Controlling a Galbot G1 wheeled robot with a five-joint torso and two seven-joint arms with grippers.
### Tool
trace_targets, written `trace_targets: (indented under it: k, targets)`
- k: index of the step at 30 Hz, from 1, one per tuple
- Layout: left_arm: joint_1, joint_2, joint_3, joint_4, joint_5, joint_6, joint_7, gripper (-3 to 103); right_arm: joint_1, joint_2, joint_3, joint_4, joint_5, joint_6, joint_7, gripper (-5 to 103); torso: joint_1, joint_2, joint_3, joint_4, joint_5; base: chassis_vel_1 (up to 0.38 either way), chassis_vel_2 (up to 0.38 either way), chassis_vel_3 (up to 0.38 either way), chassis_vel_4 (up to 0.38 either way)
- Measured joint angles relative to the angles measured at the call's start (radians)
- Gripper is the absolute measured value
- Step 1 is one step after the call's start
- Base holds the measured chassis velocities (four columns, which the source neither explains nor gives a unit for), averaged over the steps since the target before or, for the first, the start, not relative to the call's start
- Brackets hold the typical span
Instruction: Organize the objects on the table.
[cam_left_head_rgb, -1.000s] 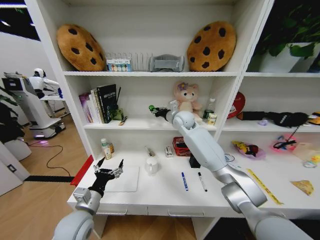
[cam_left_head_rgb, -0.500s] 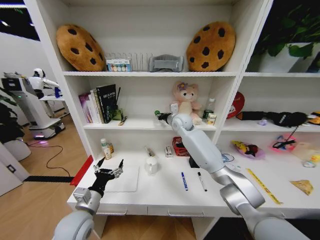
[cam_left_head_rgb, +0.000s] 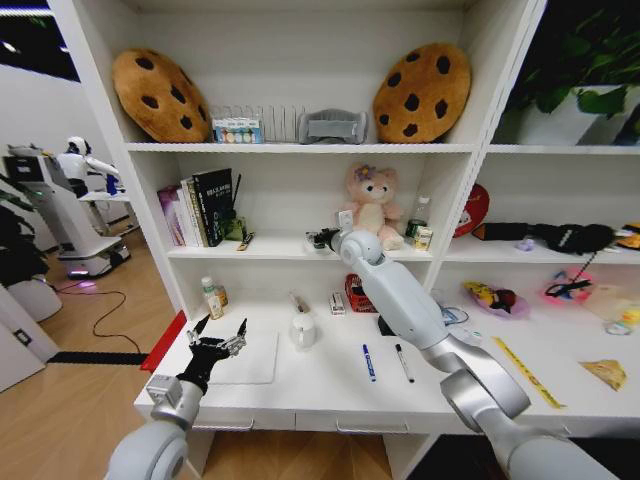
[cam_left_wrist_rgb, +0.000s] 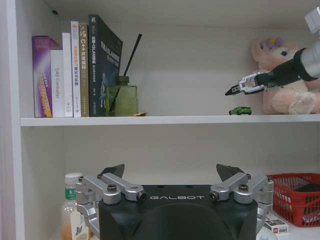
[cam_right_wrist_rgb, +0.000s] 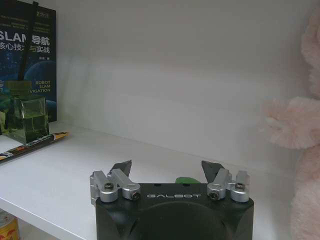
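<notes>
1. We find the table (cam_left_head_rgb: 330, 385) far from tidy: the laptop (cam_left_head_rgb: 245, 358) lies at 9 o'clock, the blue pen (cam_left_head_rgb: 368, 362) and black pen (cam_left_head_rgb: 404, 363) at centre.
2. Our left gripper (cam_left_head_rgb: 216, 338) hovers over the laptop, jaws wide, empty.
3. Our right gripper (cam_left_wrist_rgb: 239, 88), parted and empty, hangs above the shelved green toy car (cam_left_wrist_rgb: 240, 110), which we judge placed.

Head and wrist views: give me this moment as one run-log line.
right gripper: open, just above green toy car on middle shelf, beside plush bear | left gripper: open, over laptop on table
</notes>
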Motion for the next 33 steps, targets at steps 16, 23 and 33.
trace_targets:
  k: [16,23,33]
  targets:
    - [0.000,0.000,0.000,0.000,0.000,0.000,0.001,100,-0.509,-0.427,0.169,0.779,0.295,0.000,0.330,100,0.000,0.000,0.000,0.0000,0.0002,0.000,0.000,0.000,0.000]
    - [0.000,0.000,0.000,0.000,0.000,0.000,0.001,100,-0.919,-0.409,0.312,0.861,0.197,0.048,0.405,100,0.000,0.000,0.000,-0.0004,0.0002,0.000,0.000,0.000,0.000]
    - [0.000,0.000,0.000,0.000,0.000,0.000,0.000,100,-1.015,-0.140,0.306,0.558,-0.056,0.199,0.435,100,0.000,0.000,0.000,0.0000,0.0001,0.000,0.000,0.000,0.000]
